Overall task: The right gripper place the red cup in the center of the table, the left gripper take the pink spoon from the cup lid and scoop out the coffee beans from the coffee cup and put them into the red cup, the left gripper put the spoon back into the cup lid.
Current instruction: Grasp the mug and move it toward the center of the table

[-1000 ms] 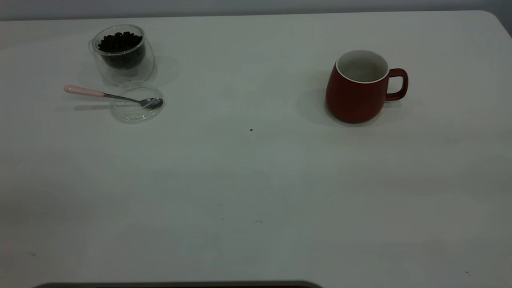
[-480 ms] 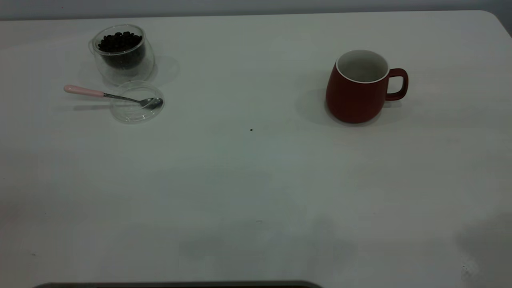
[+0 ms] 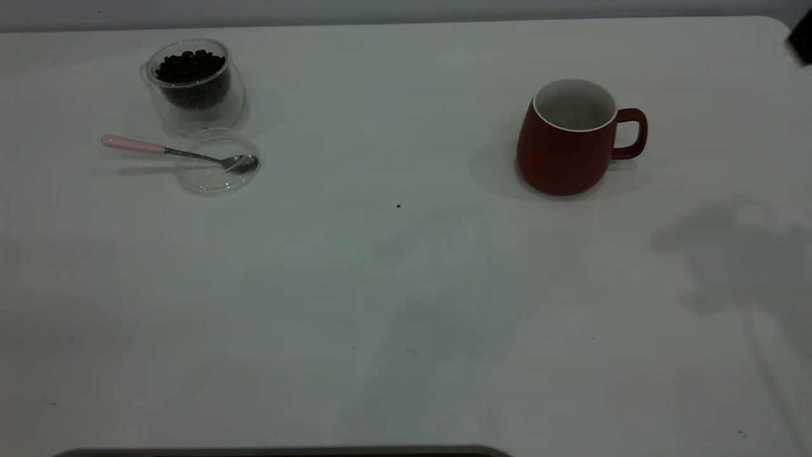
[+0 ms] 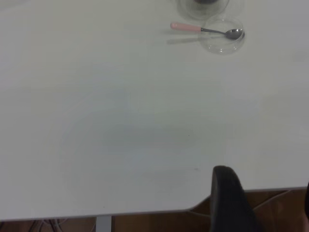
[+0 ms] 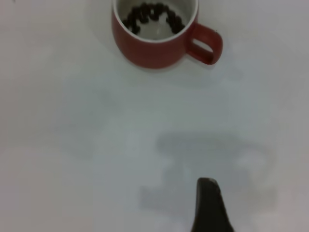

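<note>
Presently the red cup (image 3: 566, 138) is standing upright on the table (image 3: 406, 285), well off to the right of the small dark speck (image 3: 398, 205) near the table's middle, its handle (image 3: 631, 133) pointing further right and away from that speck. Beyond the cup, the right gripper (image 5: 210, 205) is showing only one dark finger in its wrist view — the gripper is open. The cup is lying ahead of that finger, apart from it, with a few coffee beans (image 5: 152, 14) inside. The right arm is judged the nearer to the cup, and the handle side is facing it. Far on the speck's other side, the pink spoon (image 3: 177, 152) is resting with its bowl in the cup lid (image 3: 217, 169), just beside the coffee cup (image 3: 193, 82). The left gripper (image 4: 231, 203) is hanging at the table's edge — it is partly open.
</note>
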Available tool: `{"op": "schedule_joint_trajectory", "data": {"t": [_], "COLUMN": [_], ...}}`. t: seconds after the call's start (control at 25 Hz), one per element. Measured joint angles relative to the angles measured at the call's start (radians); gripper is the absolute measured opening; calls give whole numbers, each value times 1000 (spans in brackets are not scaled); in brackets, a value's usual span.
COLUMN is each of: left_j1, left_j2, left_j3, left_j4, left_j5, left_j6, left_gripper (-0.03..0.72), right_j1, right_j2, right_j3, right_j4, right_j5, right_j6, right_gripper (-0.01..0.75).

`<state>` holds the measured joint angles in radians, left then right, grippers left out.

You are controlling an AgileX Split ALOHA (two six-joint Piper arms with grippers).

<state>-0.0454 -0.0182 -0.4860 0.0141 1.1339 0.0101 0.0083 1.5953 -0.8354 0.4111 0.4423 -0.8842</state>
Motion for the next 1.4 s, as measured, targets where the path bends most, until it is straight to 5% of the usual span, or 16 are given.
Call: {"op": "schedule_joint_trajectory", "data": {"t": [0.32,0.68,1.0,1.4], "left_j1": [0,0,0,0], "left_j2": [0,0,0,0], "left_j3": [0,0,0,0], "left_j4": [0,0,0,0], "left_j5": [0,0,0,0], "left_j6": [0,0,0,0], "left_gripper": [432,432,432,432], "right_j1": [-1,-41,-32,98], "right_j2": [395,644,776,784], "right_j3": [-249,-388,-489,-503], "right_j4": [32,451,563,660], "right_j5": [-50,-106,-98,-92], "right_j6": [-518,-1195,-1230,-1230], "right_gripper": [533,533,533,534]}}
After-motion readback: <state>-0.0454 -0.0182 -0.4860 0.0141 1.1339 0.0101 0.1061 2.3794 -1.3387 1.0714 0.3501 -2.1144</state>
